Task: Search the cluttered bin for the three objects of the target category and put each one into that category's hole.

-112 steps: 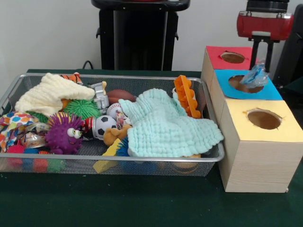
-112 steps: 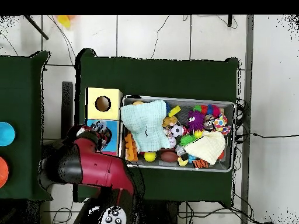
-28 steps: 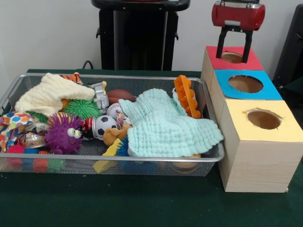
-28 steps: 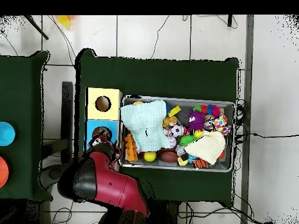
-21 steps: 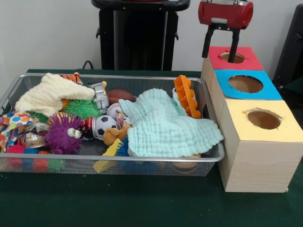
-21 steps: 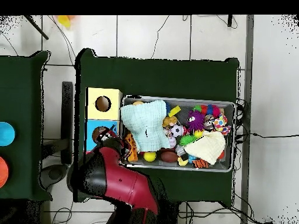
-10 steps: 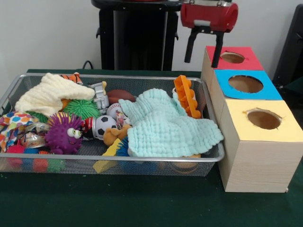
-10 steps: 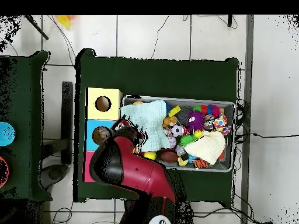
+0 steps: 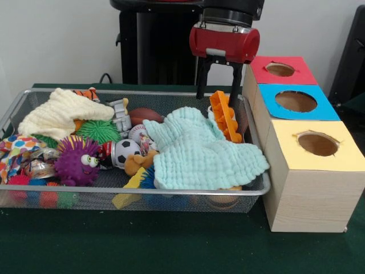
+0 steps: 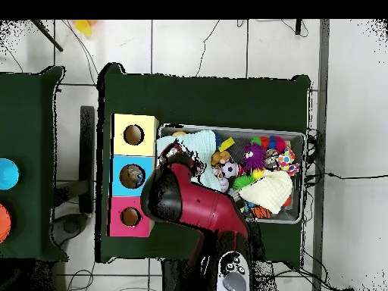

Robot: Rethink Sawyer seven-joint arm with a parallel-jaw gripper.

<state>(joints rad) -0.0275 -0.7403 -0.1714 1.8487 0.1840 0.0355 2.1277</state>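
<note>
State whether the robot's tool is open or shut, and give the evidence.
Open. In the front view the tool hangs above the wire basket's right end, its two black fingers set apart with nothing between them.

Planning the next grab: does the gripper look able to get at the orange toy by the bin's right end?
Probably yes. The gripper hangs open above and in front of the orange toy, which stands clear above the mint cloth with nothing over it. The bin wall close beside it may crowd one finger.
</note>
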